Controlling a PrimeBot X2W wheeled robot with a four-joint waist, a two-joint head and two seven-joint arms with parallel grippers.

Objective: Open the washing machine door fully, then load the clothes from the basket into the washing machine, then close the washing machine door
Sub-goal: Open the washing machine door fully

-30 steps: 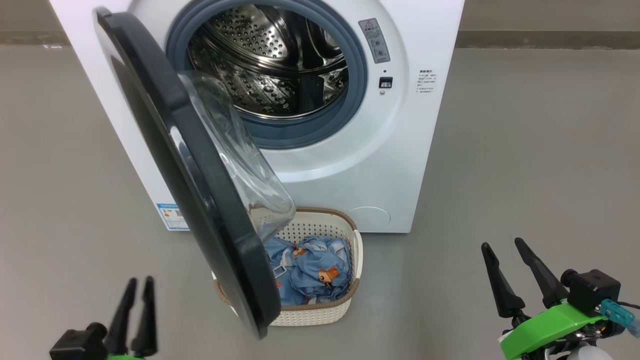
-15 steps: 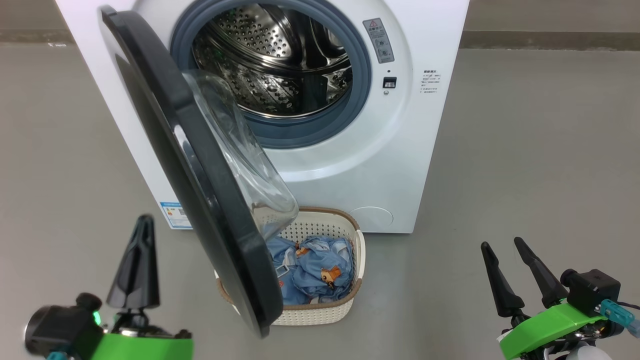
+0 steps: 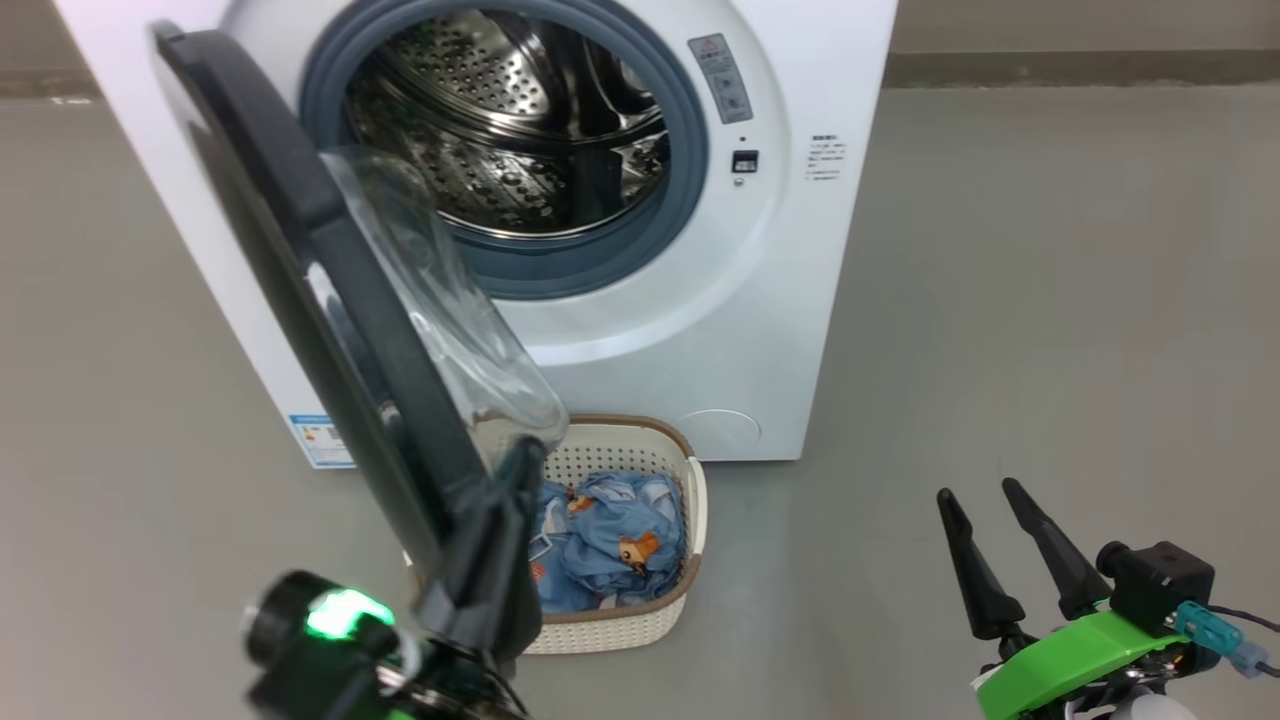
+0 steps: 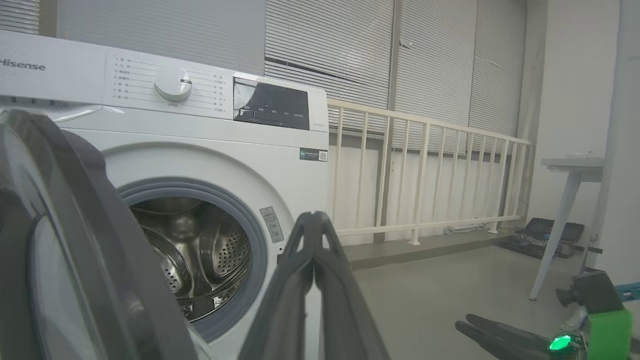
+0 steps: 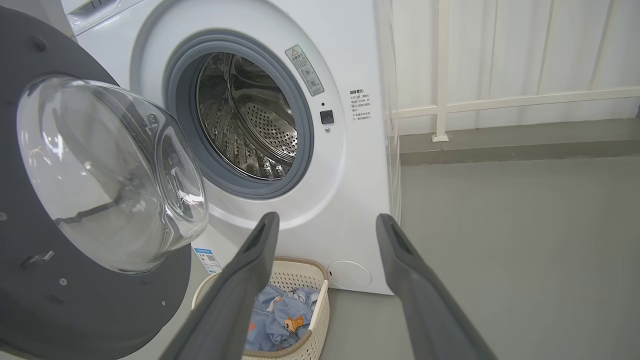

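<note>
Door-opening step, I reckon: left gripper (image 3: 527,458), fingers pinched together on nothing, sits by the lower rim of the half-open washing machine door (image 3: 300,250), right gripper (image 3: 975,492) spread and empty, clothes (image 3: 610,540) in the basket (image 3: 620,625) on the floor beneath, so next comes a shove wide.

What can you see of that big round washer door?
The round washing machine door has a glossy black ring around a bulging clear glass bowl; its inner face looks matte grey. It stands partly open, hinged on the white machine's left, its lower edge hiding the cream perforated basket's left end. The shut left tool sits at that edge; contact unclear.
</note>
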